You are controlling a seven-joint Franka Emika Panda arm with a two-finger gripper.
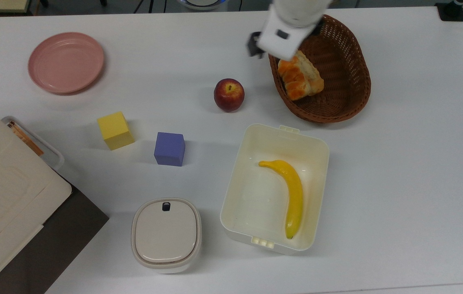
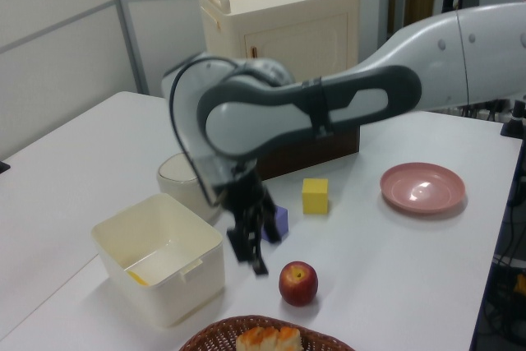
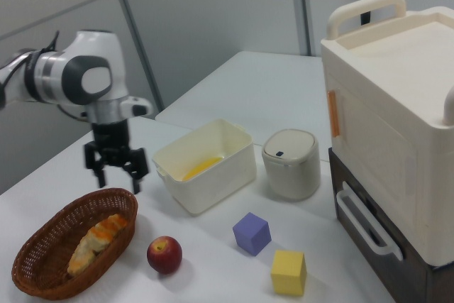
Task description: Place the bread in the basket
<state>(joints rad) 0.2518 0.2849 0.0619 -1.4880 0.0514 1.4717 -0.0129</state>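
Cream plastic up front in the top view: the lidded canister (image 1: 166,233) and, just to the top view's right of it, the open box (image 1: 237,196) with the banana (image 1: 290,192) lying inside. Further back sit the purple cube (image 1: 169,148) and the yellow cube (image 1: 114,130), close to each other, then the apple (image 1: 229,94) alone on the white table (image 1: 410,163). The pink plate (image 1: 66,62) rests off toward the top view's far left.

And there it is: the bread (image 1: 292,78), orange top up, lies inside the basket (image 1: 347,104), pressed against the paler loaf (image 1: 310,73) beside it. The right view confirms it, with the orange segments showing at the far end of the pair, down in the wicker (image 3: 42,274).

The gripper (image 3: 115,172) hangs above the basket's rim on the box side, fingers spread wide and carrying nothing; the left view has it (image 2: 253,252) up off the table between the box and the apple, clear of everything.

By the look of it the placing step is done: the bread is released and resting within the rim. What remains is probably only the retreat. That calls for a clean lift, up and away, minding the basket's edge and the apple close by, so nothing gets knocked. The bread lies near the rim on the apple side, so a bump to the basket could tip it.
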